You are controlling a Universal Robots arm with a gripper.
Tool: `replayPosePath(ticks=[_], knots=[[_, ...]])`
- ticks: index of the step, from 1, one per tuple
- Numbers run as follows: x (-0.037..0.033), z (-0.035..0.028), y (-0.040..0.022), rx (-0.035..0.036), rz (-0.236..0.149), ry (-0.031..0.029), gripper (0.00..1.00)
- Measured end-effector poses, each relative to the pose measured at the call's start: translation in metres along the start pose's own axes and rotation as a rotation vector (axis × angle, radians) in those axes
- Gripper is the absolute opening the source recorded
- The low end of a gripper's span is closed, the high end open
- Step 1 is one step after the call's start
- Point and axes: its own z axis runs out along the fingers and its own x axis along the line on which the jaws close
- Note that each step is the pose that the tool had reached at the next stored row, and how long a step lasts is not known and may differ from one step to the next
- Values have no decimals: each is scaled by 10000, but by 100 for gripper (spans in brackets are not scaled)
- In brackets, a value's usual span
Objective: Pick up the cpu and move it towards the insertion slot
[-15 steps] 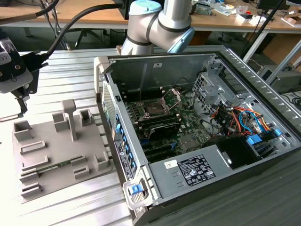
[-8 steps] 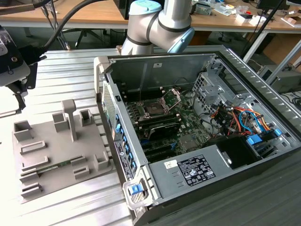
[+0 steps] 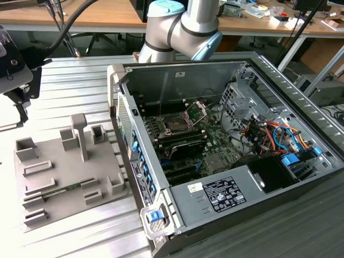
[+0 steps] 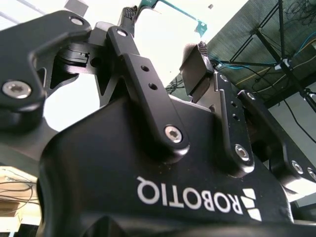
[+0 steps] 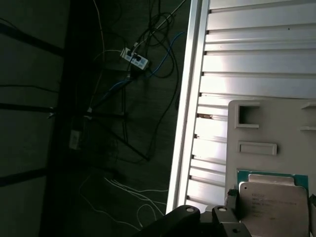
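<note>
The cpu is a flat square chip with a silvery face and a green rim. It is held above the grey fixture plate in the first wrist view. In the second wrist view my gripper is closed on the cpu, its black fingertips with the cpu between them, and the cpu's green edge shows. In the exterior view the gripper hangs at the far left, beside the plate. The insertion slot sits on the motherboard inside the case, its silver bracket hinged up.
The open computer case takes up the exterior view's right half, with cables and a drive cage along its far wall. Upright grey posts stand on the fixture plate. The slatted table's edge runs close to the cpu, with dark floor and cables beyond.
</note>
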Motion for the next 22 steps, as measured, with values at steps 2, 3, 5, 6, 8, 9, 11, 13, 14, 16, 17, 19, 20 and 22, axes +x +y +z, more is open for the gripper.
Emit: replayPosePath(ticks=[2,3,5,6,8,9,11,13,14,16,17,19,20,22], knots=[[0,-13,1,0,0,0,55],[0,-20,1,0,0,0,55],[0,-32,1,0,0,0,55],[0,-39,1,0,0,0,55],[0,-60,2,0,0,0,55],[0,-71,3,0,0,-1,55],[0,-83,3,0,-1,0,55],[0,-95,3,0,0,0,55],[0,-103,4,0,0,0,55],[0,-114,4,0,0,-1,55],[0,-119,4,0,0,0,55],[0,-143,5,0,-1,0,55],[0,-152,5,-1,0,-1,55],[0,-176,6,0,0,0,55]])
